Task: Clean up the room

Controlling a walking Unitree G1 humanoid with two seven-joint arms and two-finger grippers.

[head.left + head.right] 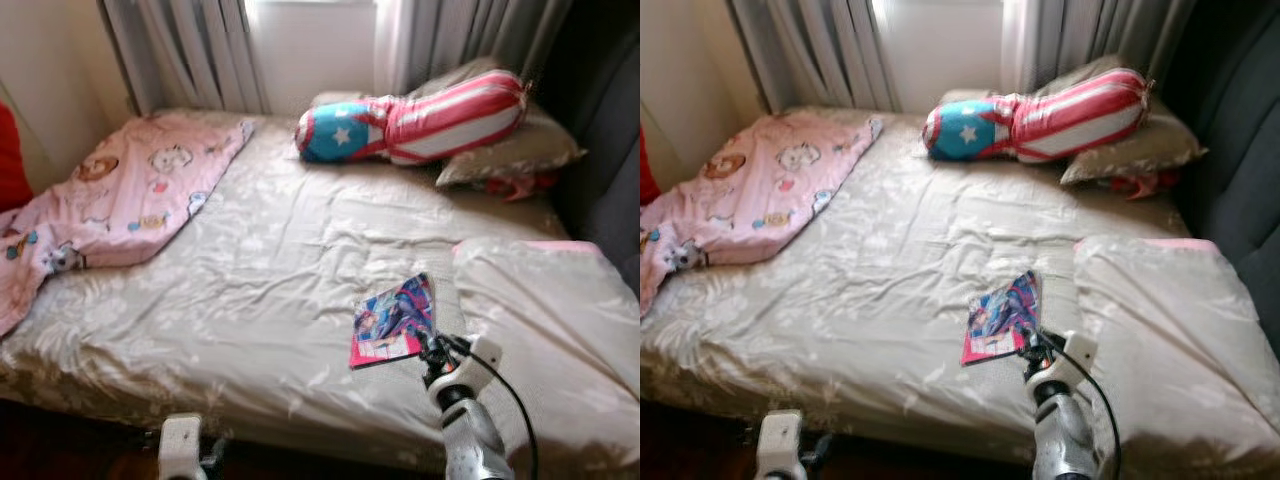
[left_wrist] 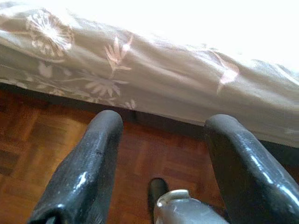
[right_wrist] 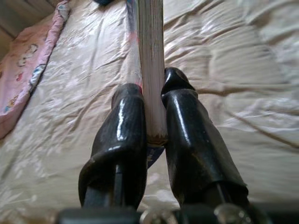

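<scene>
Head views: a bed covered with a beige floral sheet (image 1: 250, 270) spans the scene, with grey curtains (image 1: 190, 50) behind it at 12 o'clock. The right pincer (image 3: 152, 135) is clamped on the lower edge of a thin book with a pink-and-blue illustrated cover (image 1: 392, 322), which sits at about 5 o'clock over the bed; its cover faces the camera. In the right wrist view the page block stands edge-on between the two black fingers (image 3: 122, 135), which press on it from either side above the sheet.

A pink cartoon-print quilt (image 1: 110, 200) lies crumpled at 9 to 10 o'clock, part of it hanging off the bed's edge. A bolster cushion with red and white stripes and a blue starred end (image 1: 415, 125) lies at 1 o'clock on a beige pillow (image 1: 520, 150). A folded beige cover with a pink edge (image 1: 540, 310) lies at 4 o'clock, just beside the book.

The left pincer (image 2: 163, 163) hangs low at 7 o'clock, fingers spread apart and holding nothing, above a reddish parquet floor (image 2: 37, 135) beside the bed's side.
</scene>
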